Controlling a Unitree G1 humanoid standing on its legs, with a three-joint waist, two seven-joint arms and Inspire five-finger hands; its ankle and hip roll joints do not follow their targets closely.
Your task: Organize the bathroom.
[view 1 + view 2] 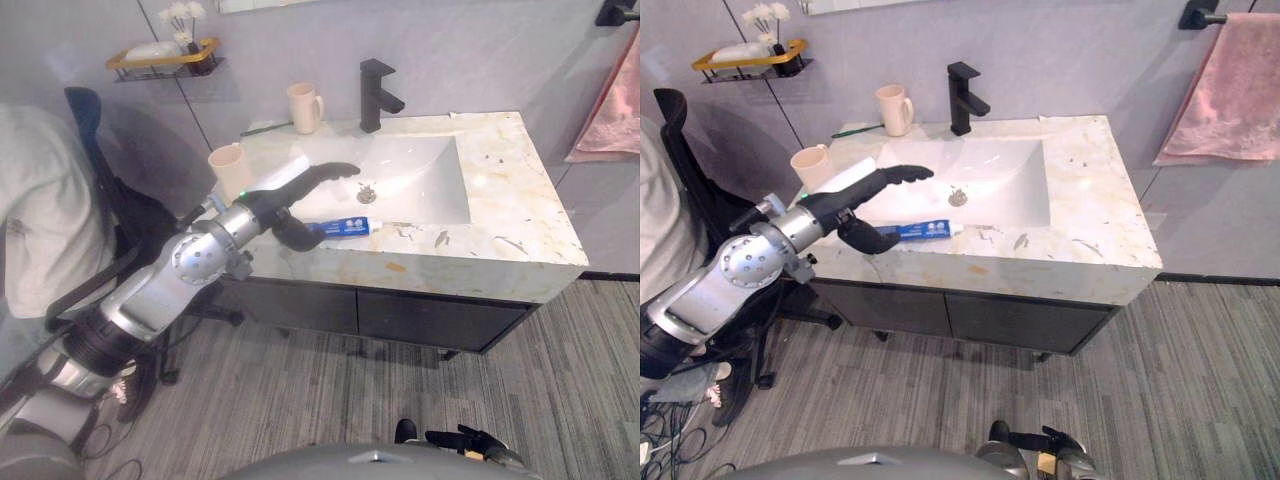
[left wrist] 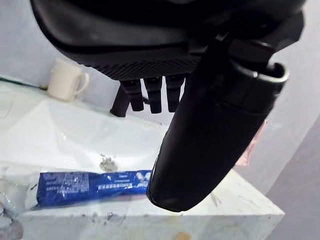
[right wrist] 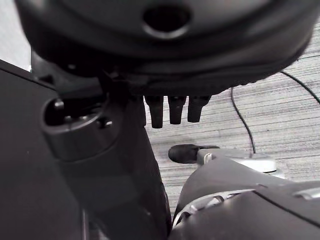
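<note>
From the left eye view I have my left hand (image 1: 300,195) reaching in over the near-left part of the marble worktop (image 1: 520,215), fingers stretched out straight over the sink basin (image 1: 420,180) and the thumb dropped down onto the near end of the blue toothpaste tube (image 1: 345,226); nothing is gripped. The tube lies flat along the near rim of the basin. One cream cup (image 1: 231,170) stands on the left edge of the worktop just beside my wrist, a second cream mug (image 1: 304,107) stands at the far side left of the black tap (image 1: 376,94), and I cannot see inside either. A green toothbrush (image 1: 268,127) lies on the far-left worktop by the mug. In the right eye view a yellow-rimmed wall shelf (image 1: 750,58) at far left carries a white object and a small vase of white flowers, and a pink towel (image 1: 1230,90) hangs from a bar at far right. My left wrist view shows the thumb hanging over the tube's end with the fingers straight beyond it, open. My right wrist view shows the right hand (image 3: 172,107) over the grey plank floor (image 3: 280,107), fingers straight and holding nothing.
</note>
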